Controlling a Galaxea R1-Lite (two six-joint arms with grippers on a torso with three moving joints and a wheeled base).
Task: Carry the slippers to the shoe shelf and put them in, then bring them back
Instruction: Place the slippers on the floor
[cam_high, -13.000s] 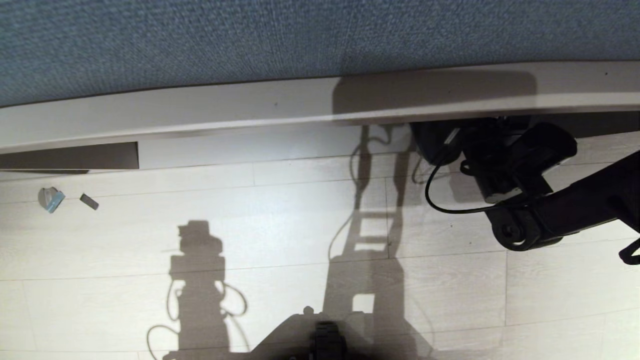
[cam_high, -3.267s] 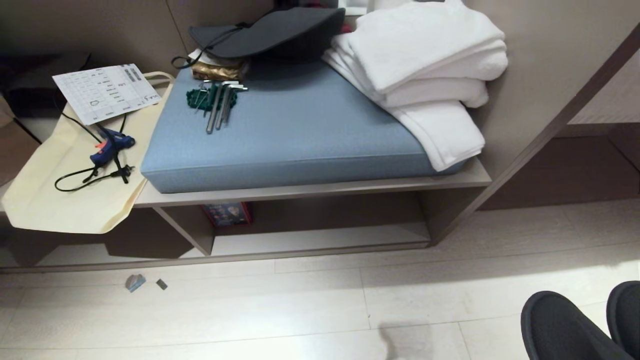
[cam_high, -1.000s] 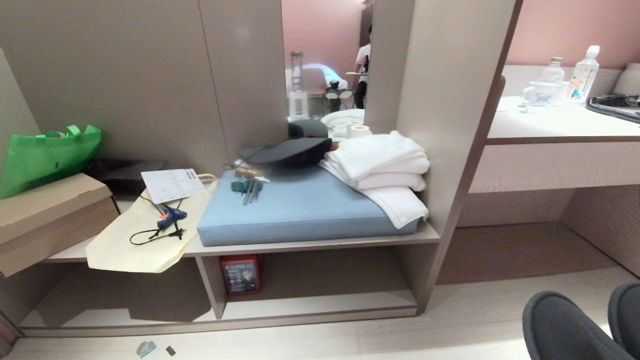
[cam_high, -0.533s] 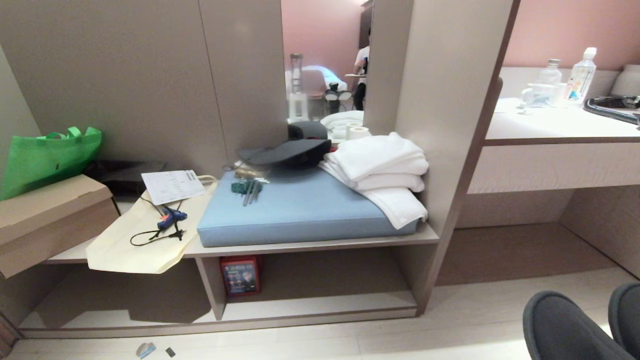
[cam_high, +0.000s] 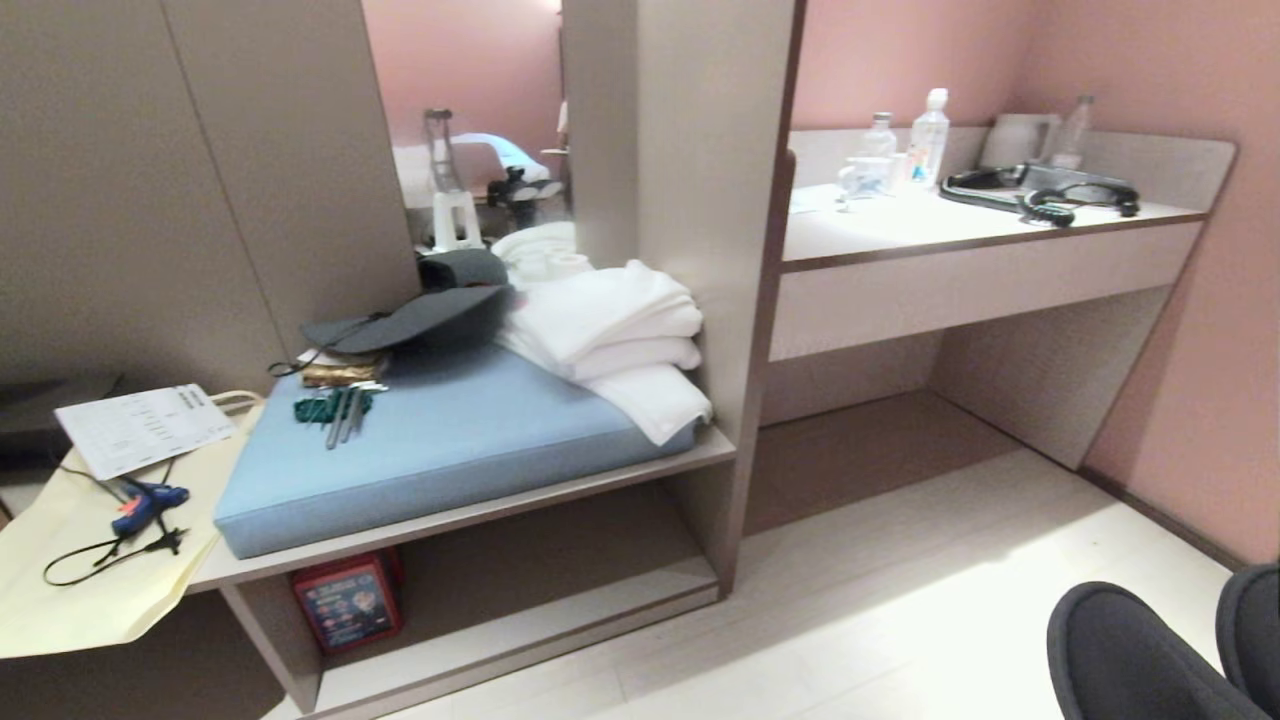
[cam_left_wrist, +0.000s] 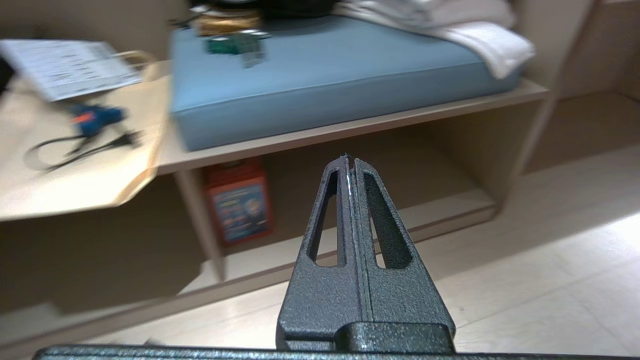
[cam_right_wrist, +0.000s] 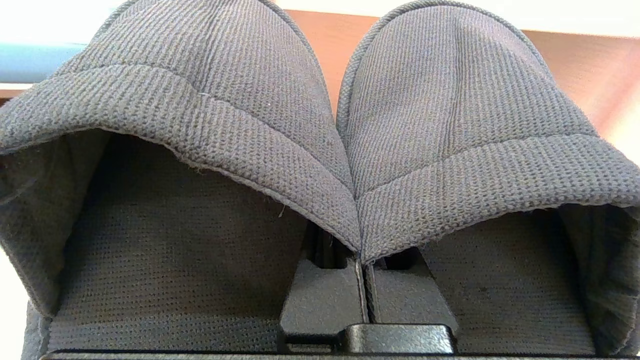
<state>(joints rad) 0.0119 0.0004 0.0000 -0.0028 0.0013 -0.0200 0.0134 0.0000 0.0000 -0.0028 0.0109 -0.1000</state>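
Observation:
The dark grey slippers (cam_high: 1130, 650) hang side by side at the lower right of the head view, off the floor. In the right wrist view the slippers (cam_right_wrist: 225, 100) fill the picture, and my right gripper (cam_right_wrist: 361, 262) is shut on their inner edges where the two meet. The shoe shelf (cam_high: 560, 605) is the low open cubby under the bench, to the left of the slippers, with an upright divider (cam_high: 268, 640). My left gripper (cam_left_wrist: 349, 162) is shut on nothing and points towards the shoe shelf (cam_left_wrist: 445, 210).
On the bench lie a blue cushion (cam_high: 440, 440), folded white towels (cam_high: 610, 340), a dark hat (cam_high: 420, 320), a cream bag (cam_high: 80, 560) and a blue glue gun (cam_high: 140, 500). A red box (cam_high: 345, 600) stands in the cubby. A desk counter (cam_high: 960, 270) with bottles is at the right.
The whole head view has shifted left, so the camera has swung right: the desk and pink wall now show more. The slippers keep their place in the picture.

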